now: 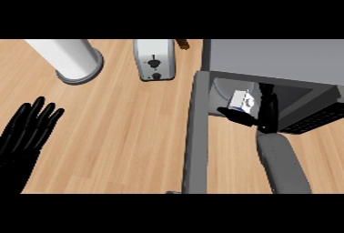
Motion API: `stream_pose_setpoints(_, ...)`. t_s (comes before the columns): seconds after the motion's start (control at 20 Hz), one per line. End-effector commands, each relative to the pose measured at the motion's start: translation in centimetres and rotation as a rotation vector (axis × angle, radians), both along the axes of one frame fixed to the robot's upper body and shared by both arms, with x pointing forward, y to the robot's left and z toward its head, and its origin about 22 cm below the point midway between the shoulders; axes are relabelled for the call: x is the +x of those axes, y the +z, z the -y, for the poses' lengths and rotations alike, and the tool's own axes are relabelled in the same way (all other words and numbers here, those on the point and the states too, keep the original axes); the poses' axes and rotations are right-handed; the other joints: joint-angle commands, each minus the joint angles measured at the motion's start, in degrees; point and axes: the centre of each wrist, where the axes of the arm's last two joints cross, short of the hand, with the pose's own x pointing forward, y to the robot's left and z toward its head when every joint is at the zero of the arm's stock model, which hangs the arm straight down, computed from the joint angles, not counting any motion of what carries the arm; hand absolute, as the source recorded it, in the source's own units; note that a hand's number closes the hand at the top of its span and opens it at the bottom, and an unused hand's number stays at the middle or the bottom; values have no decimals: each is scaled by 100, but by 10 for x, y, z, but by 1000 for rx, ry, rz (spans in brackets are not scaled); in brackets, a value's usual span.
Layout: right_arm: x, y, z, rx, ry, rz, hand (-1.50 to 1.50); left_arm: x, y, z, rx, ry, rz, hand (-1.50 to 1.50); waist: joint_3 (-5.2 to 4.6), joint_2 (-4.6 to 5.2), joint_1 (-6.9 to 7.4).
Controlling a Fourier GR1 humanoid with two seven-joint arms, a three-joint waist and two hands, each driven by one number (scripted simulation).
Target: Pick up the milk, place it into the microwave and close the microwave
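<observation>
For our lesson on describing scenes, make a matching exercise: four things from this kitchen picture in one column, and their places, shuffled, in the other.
Things:
1. milk
2. toaster
3. left hand
4. microwave door

Places:
A. resting open at the left edge
B. swung open, centre of the view
C. inside the microwave, by the right hand
D. on the counter, upper middle

Pairs: 1-C, 2-D, 3-A, 4-B

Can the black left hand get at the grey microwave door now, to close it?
Probably yes: the open black left hand rests at the left edge, and only bare wooden counter lies between it and the open grey microwave door.
</observation>
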Motion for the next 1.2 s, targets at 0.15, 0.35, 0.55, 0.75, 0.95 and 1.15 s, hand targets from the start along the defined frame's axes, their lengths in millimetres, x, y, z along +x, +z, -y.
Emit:
stream_pose_setpoints(0.15,26,5,12,171,-79,-291,-150,-4,-2,6,1,17,-3,-150,42,171,-69)
stream_pose_setpoints(0.35,25,-3,-2,208,-19,-328,-150,2,-7,12,10,-17,-35,-150,43,162,-245)
stream_pose_setpoints(0.55,35,1,6,278,65,-400,-150,2,-13,16,11,-36,-50,-150,46,96,-416)
stream_pose_setpoints(0.75,49,2,-19,307,120,-451,-150,16,-26,30,20,-104,-84,-150,43,79,-529)
stream_pose_setpoints(0.95,24,-32,-17,373,148,-443,-150,14,-33,36,96,-181,-100,-150,40,23,-653)
stream_pose_setpoints(1.15,1,-54,1,370,157,-422,-150,32,-43,41,152,-269,-104,150,37,7,-740)
